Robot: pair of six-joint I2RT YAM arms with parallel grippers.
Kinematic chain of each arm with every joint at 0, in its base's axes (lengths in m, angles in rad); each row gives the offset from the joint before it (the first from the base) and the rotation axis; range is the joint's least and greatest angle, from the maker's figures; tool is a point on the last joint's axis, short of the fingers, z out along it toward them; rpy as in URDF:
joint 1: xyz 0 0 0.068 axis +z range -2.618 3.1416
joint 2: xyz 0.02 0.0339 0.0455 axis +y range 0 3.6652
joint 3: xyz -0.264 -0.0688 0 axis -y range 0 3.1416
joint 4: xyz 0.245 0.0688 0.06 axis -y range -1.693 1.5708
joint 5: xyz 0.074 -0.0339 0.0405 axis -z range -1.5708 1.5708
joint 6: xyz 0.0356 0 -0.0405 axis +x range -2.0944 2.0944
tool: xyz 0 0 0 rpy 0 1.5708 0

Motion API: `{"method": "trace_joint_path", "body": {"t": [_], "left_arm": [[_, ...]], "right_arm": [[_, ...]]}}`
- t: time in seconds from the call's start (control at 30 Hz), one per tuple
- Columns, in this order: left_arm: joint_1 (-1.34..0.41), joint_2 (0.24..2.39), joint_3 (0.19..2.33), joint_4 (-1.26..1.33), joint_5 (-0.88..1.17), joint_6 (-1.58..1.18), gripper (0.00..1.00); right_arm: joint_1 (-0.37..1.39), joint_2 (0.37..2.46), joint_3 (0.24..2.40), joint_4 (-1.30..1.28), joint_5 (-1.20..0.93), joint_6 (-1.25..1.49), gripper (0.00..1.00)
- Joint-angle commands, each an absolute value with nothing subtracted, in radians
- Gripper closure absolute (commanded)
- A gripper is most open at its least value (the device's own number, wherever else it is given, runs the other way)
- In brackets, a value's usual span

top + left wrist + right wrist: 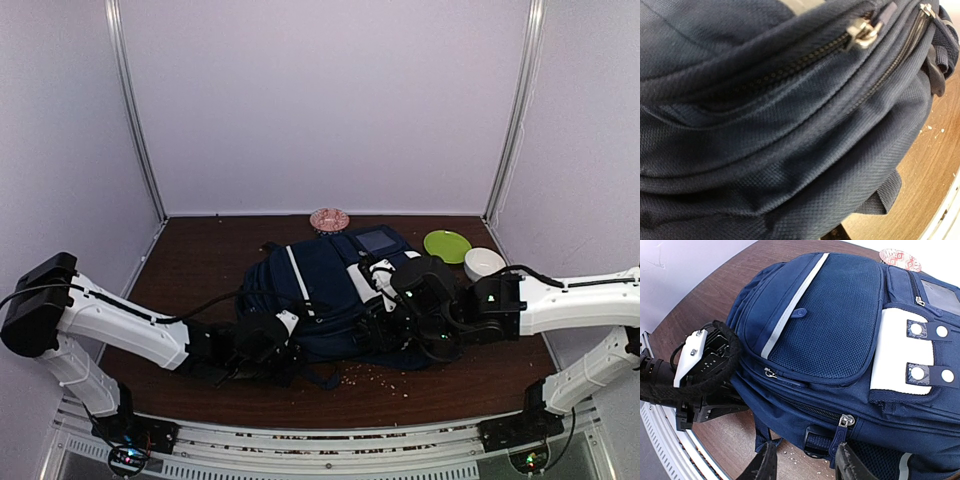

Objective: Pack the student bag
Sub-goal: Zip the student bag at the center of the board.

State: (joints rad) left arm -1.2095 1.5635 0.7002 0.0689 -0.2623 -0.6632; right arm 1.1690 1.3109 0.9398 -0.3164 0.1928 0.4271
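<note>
At the bottom of the right wrist view, the right gripper (806,454) has its two dark fingers (762,465) spread apart. Their tips sit on either side of a dark webbing loop (816,439) at the bag's lower edge, and nothing is pinched. Pale crumbs (789,453) lie on the brown table (735,440) just there; the top view shows more of them scattered along the bag's near side.

The left gripper (272,350) is pressed up against the lower-left end of the student bag (330,280). I cannot tell whether its jaws are spread or closed. Its own camera shows mostly navy fabric, two zip lines and two silver zip pulls (863,35) in the upper right of the frame.

The bag lies flat in the middle of the table, front pocket up, between the two arms. Only the right wrist view makes out its white patches (900,355) with round studs.

Beyond the bag, only the top view shows a green plate (447,245) and a white bowl (484,263) at right. A pink patterned disc (329,218) sits at the far edge, just behind the bag.
</note>
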Motion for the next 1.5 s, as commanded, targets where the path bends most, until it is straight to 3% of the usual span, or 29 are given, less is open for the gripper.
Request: {"method": "trace_joint_path", "body": {"t": [0.0,0.47,1.07,1.47], "left_arm": [[-1.196,1.570,0.713,0.067,-0.262,-0.652,0.66],[-1.195,1.547,0.704,0.091,-0.253,-0.640,1.00],[-1.195,1.404,0.605,0.156,-0.243,-0.604,1.00],[-1.194,1.397,0.578,0.170,-0.237,-0.618,1.00]], "right_arm": [[1.165,1.294,0.934,-0.293,0.219,0.437,0.61],[1.166,1.297,0.937,-0.294,0.215,0.436,0.61],[1.182,1.333,0.939,-0.244,0.135,0.373,0.60],[1.282,1.576,1.093,-0.168,0.158,0.298,0.55]]}}
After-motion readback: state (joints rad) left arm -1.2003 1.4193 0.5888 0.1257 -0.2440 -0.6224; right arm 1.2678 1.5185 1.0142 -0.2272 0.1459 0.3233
